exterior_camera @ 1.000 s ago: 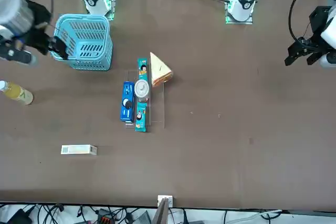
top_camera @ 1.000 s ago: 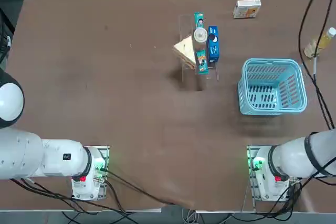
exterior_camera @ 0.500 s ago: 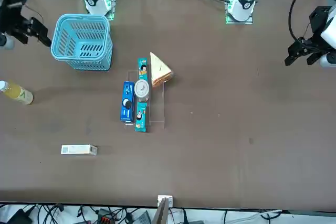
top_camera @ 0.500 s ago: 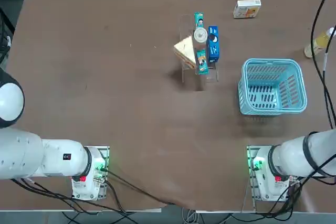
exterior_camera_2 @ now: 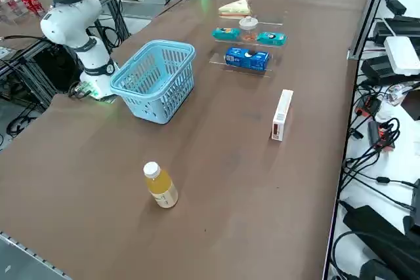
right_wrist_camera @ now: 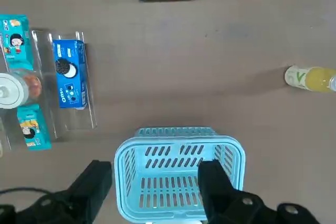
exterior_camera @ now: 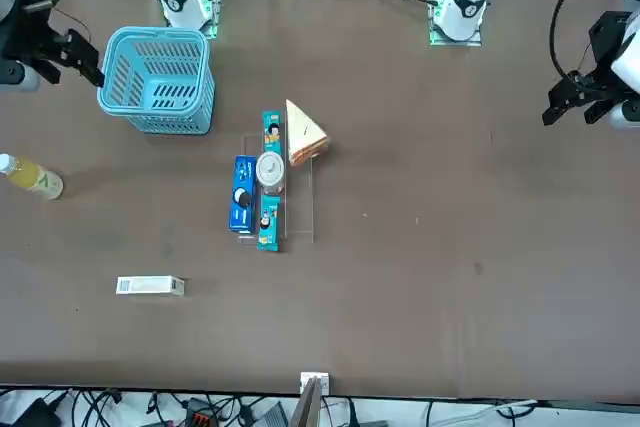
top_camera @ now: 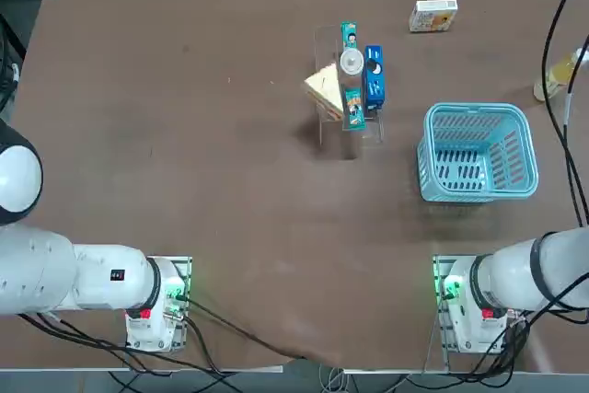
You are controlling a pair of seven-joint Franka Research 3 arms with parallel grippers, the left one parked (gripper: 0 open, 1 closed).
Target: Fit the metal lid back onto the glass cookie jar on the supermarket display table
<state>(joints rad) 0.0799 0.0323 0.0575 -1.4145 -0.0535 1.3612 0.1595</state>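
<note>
The glass cookie jar point(top_camera: 351, 63) point(exterior_camera: 270, 169) point(exterior_camera_2: 248, 24) point(right_wrist_camera: 14, 89) stands with its round whitish top up on a clear stand in the middle of the supermarket display table point(top_camera: 184, 135), with tan-orange contents showing. I cannot make out the metal lid apart from that whitish top. My right gripper point(exterior_camera: 85, 57) point(right_wrist_camera: 155, 184) hovers open and empty above the blue basket point(right_wrist_camera: 178, 171), far to the jar's right. It is out of the top view.
On the stand beside the jar are two small teal packets point(top_camera: 352, 108), a blue box point(top_camera: 374, 78) and a wedge sandwich point(top_camera: 324, 87). The basket point(top_camera: 479, 152) sits right of them. A yellow bottle point(top_camera: 560, 75) and a small carton point(top_camera: 433, 16) are at the far right.
My right gripper has risen slightly, still open. Nothing on the table has moved.
</note>
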